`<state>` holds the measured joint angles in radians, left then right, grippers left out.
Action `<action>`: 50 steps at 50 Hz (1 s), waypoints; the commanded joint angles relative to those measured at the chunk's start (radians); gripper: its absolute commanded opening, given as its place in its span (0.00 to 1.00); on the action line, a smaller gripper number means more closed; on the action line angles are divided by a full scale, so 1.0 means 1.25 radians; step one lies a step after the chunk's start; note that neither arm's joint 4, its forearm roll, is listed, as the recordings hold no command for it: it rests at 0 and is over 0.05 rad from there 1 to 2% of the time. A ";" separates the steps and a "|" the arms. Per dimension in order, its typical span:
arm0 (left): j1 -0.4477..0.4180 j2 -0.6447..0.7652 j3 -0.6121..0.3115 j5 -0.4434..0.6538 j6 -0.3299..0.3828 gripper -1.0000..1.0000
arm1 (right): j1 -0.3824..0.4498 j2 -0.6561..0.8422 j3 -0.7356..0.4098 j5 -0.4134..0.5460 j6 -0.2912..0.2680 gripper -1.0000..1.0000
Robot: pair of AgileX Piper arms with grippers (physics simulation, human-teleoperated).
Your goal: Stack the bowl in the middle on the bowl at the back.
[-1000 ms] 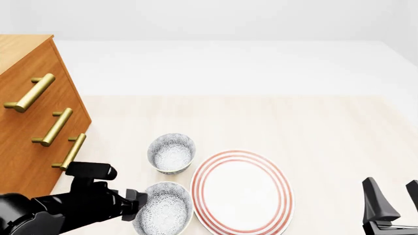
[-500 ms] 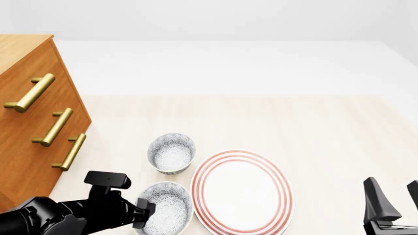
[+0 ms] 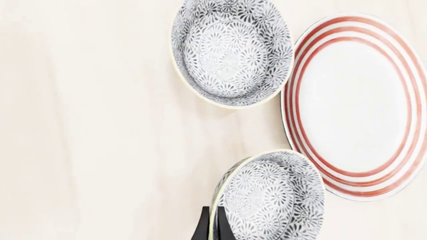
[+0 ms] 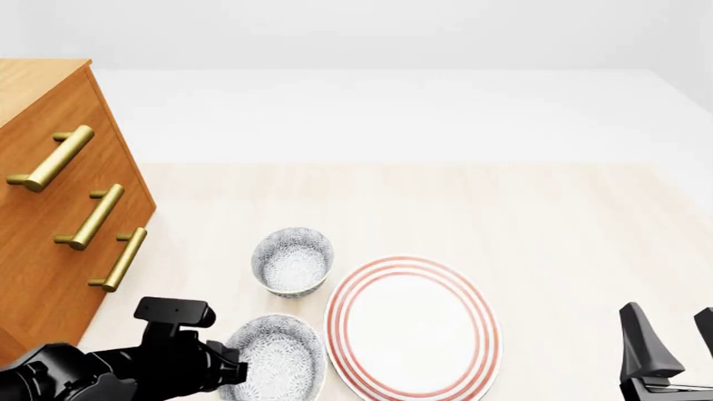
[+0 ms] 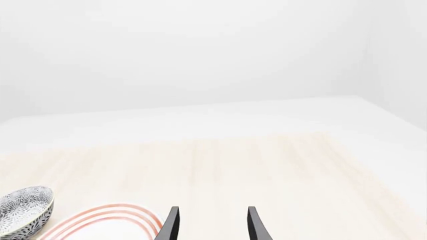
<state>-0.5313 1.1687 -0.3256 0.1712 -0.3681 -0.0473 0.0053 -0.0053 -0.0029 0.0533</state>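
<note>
Red-ringed plate (image 4: 412, 326) sits just beside both bowls, near bowl (image 4: 276, 359) pinched by left hand (image 3: 211, 231).

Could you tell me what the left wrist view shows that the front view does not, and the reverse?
Only the left wrist view shows the left gripper with its thin fingers closed on the rim of the near bowl, one inside and one outside.

Only the front view shows the wooden drawer unit with brass handles, the left arm's body, and the right gripper resting open, away from the dishes.

Both show the bowl at the back, the red-ringed plate beside the bowls, and the pale wooden table.
</note>
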 commanded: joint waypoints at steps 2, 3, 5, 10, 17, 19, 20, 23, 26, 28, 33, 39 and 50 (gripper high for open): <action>0.011 -0.074 -0.003 0.066 0.010 0.00 | 0.002 0.000 0.000 0.000 -0.006 1.00; 0.011 -0.081 -0.007 0.074 0.011 0.00 | 0.002 0.000 0.000 0.000 -0.006 1.00; 0.009 -0.099 -0.017 0.097 0.011 0.00 | 0.002 0.001 0.000 -0.001 -0.007 1.00; 0.005 -0.136 -0.036 0.140 0.009 0.00 | 0.003 0.001 0.000 -0.001 -0.009 1.00; -0.011 -0.197 -0.070 0.211 0.002 0.00 | 0.004 0.001 0.000 0.000 -0.011 1.00; -0.012 -0.202 -0.074 0.218 0.002 0.00 | 0.004 0.002 0.000 0.000 -0.011 1.00; -0.015 -0.213 -0.081 0.229 -0.001 0.00 | 0.004 0.002 0.000 0.000 -0.011 1.00; -0.022 -0.237 -0.102 0.262 -0.006 0.00 | 0.005 0.003 0.001 0.000 -0.012 1.00; -0.027 -0.260 -0.121 0.294 -0.008 0.00 | 0.005 0.002 0.001 0.001 -0.012 1.00; -0.033 -0.275 -0.132 0.316 -0.009 0.00 | 0.005 0.002 0.001 0.001 -0.012 1.00; -0.064 -0.306 -0.149 0.356 -0.024 0.00 | 0.004 0.001 0.000 0.001 -0.011 1.00; -0.073 -0.339 -0.187 0.425 -0.015 0.00 | 0.003 0.001 0.000 0.002 -0.004 1.00; -0.097 -0.375 -0.244 0.515 -0.010 0.00 | 0.002 -0.001 0.000 0.002 0.006 1.00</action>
<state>-0.6261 0.7523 -0.5667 0.7135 -0.3865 -0.0440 0.0058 -0.0051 -0.0009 0.0516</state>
